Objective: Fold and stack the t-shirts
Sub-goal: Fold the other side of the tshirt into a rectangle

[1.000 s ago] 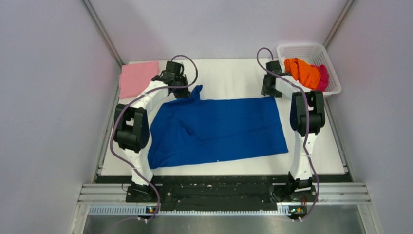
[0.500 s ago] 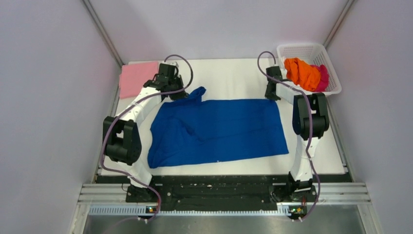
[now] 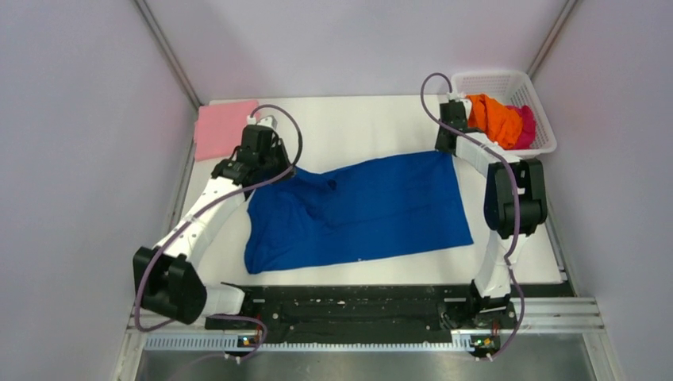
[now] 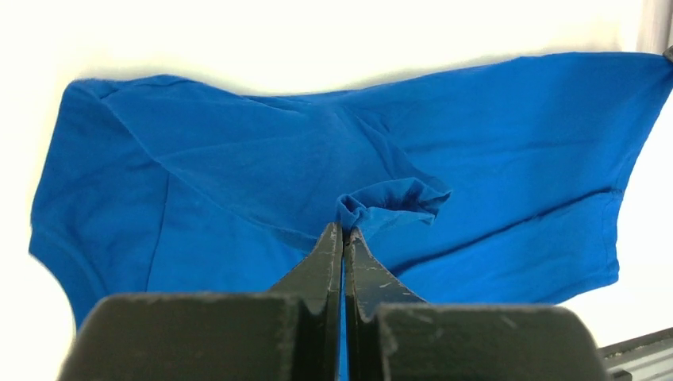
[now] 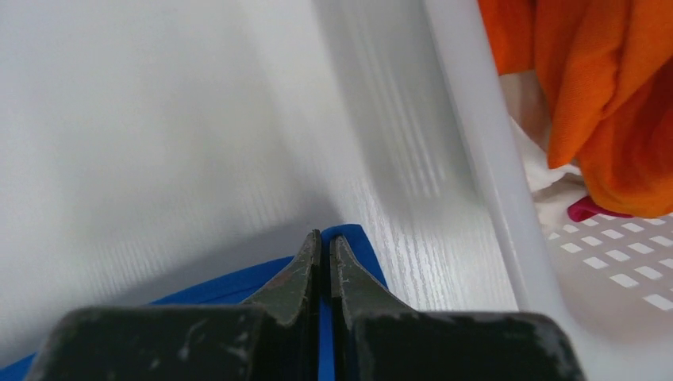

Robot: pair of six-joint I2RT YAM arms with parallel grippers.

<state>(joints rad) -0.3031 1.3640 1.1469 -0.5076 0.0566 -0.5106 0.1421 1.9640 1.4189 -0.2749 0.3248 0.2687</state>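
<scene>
The royal blue t-shirt (image 3: 357,210) lies spread across the middle of the white table, print hidden. At its far left part my left gripper (image 3: 279,168) is shut on a bunched fold of blue cloth (image 4: 389,198), the fingertips (image 4: 344,230) pressed together. My right gripper (image 3: 447,147) holds the shirt's far right corner, its jaws (image 5: 325,236) shut on the blue edge (image 5: 234,287) just above the table. A folded pink t-shirt (image 3: 222,127) rests at the far left corner. Orange (image 3: 492,119) and magenta (image 3: 528,127) t-shirts lie bunched in the basket.
The white mesh basket (image 3: 508,79) stands at the far right corner; its wall (image 5: 476,143) is close to the right of my right gripper, with orange cloth (image 5: 603,95) lying inside it. Grey walls enclose the table on three sides.
The right gripper went from open to shut on the shirt's far right corner and rose a little. The left gripper moved up and toward the near side, lifting the bunched cloth with it.
</scene>
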